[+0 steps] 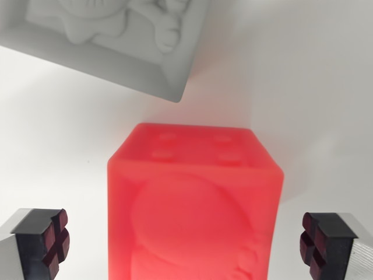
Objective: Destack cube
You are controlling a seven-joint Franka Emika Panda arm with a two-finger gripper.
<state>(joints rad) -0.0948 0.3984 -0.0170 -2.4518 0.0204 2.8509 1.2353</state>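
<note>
A bright red cube [195,204] fills the lower middle of the wrist view, with small round dimples on its top face and a raised figure on its front face. My gripper [183,248] is open. Its two fingers [44,245] stand at either side of the cube, at the bottom corners of the view, with a gap between each dark red pad and the cube's sides. The cube's base is cut off by the bottom edge, so I cannot tell what it rests on.
A grey cube [111,41] with a relief figure on top lies tilted at the upper left, apart from the red cube. The surface [303,81] around them is plain white.
</note>
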